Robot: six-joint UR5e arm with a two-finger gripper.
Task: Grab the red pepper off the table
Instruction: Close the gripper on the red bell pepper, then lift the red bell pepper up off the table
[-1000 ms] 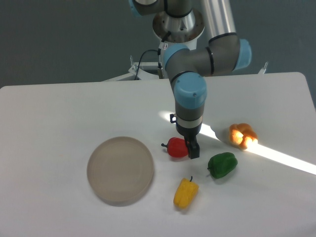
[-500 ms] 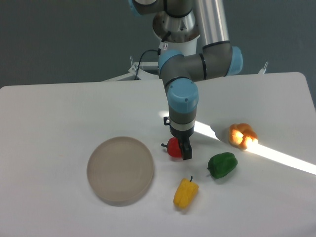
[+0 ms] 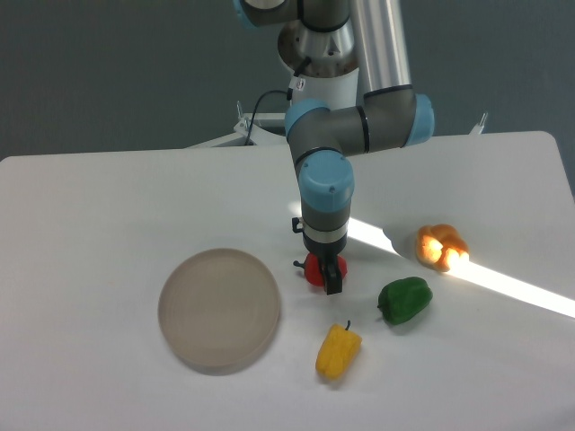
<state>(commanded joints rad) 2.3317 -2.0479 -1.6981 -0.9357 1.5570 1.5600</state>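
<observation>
Reaching straight down from above, the arm has its gripper over the red pepper, which sits on the white table just right of the round beige plate. Taking that plate as the landmark: pepper is beside the plate's upper right edge, close but not touching it. Pepper is small, glossy, bright red, rounded; a short dark stem pokes out toward the plate. Only its left part and its right edge show, the rest is hidden behind the gripper's wrist and dark fingers. One dark finger hangs down in front of the pepper's right side, still well above the table surface. The other finger is hidden, so cannot tell how wide the jaws stand or whether they grip the pepper; cannot tell contact either. Pepper looks to rest on the table.

Yellow pepper lies right of the plate's lower edge, below the red one and apart from it. Green pepper is farther right of the plate, past the red one, near but not touching. An orange-tan bread-like lump is farthest right from the plate, lying in a bright strip of light that runs diagonally across the table.
</observation>
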